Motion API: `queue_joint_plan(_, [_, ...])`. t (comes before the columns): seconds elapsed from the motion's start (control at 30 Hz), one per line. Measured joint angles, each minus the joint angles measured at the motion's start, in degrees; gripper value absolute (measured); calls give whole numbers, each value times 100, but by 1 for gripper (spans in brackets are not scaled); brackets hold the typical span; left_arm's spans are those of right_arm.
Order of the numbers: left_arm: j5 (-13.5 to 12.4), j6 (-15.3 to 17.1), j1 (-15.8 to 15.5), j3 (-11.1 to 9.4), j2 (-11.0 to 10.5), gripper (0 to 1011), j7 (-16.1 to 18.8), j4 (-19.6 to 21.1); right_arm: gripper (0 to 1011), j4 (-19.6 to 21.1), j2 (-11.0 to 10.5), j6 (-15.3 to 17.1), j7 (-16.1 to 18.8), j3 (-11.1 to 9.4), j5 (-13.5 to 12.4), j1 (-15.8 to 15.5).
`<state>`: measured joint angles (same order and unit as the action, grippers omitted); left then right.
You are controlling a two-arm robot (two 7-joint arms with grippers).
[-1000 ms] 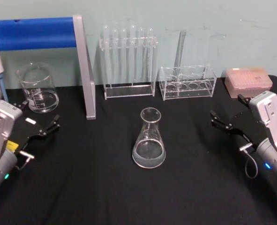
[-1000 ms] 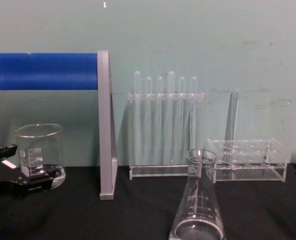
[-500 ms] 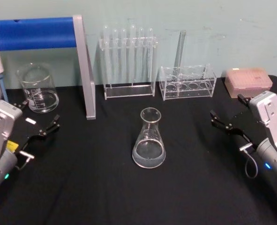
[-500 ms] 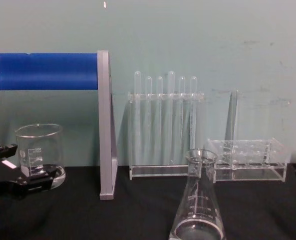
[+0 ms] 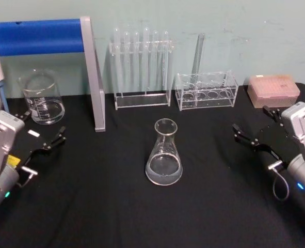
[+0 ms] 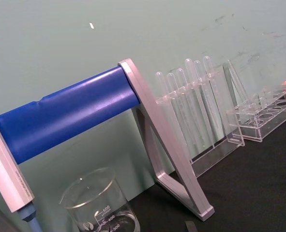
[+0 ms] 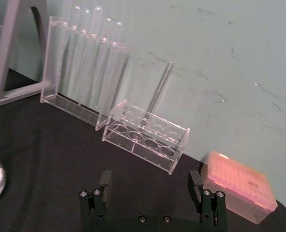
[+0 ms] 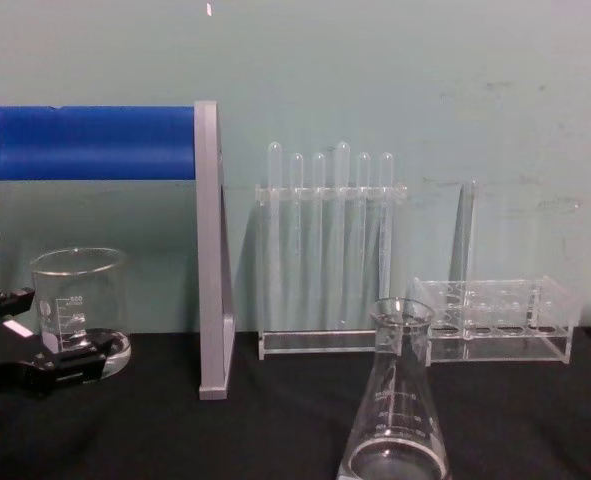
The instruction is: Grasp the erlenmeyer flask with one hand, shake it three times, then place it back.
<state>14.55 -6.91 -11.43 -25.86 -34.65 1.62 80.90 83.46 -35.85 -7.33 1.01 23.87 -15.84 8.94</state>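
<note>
Right claw point(image 5: 250, 119) had drifted slightly toward the right edge over the last second, wrist with it. It was wide open, holding nothing, and well apart from the erlenmeyer flask point(image 5: 164, 155). The right wrist view showed both fingers point(image 7: 105, 182) spread with bare counter point(image 5: 90, 201) between. Left claw point(image 5: 43, 125) had not moved: parked near left, just beside the beaker point(image 5: 42, 99), open and empty. The flask also had not moved. It stood upright mid-counter, between the two claws, touched by neither.

My read: no grasp had started, so no shakes were done, and the small outward shift brought the right claw no closer. Which arm would take the flask was unclear.

Containers:
- Flask: hazy shallow layer at the base, probably a little clear liquid, not certain.
- Beaker: far left, upright, maybe a thin layer of liquid at the bottom.
- Tall tube rack point(image 5: 141, 70): far centre, with a row of upright tubes that looked empty.
- Low rack point(image 5: 207, 91): right of the tall rack, one tall tube standing in it, other holes open.
- Pink box point(image 5: 273, 89): far right, closed.
</note>
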Motion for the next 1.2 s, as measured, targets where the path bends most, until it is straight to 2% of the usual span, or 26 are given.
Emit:
queue_joint_plan(0.27, [0, 0, 0, 0, 0, 1001, 0, 0, 1002, 455, -231, -43, 307, -292, -281, -472])
queue_joint_plan(0.7, [0, 0, 0, 0, 0, 1001, 0, 0, 1002, 974, -421, -115, 662, -695, -698, -1215])
queue_joint_plan(0.93, [0, 0, 0, 0, 0, 1001, 0, 0, 1003, 1098, -392, -93, 950, -753, -885, -1405])
queue_joint_plan(1.2, [0, 0, 0, 0, 0, 1001, 0, 0, 1003, 1157, -265, 2, 1284, -706, -1003, -1406])
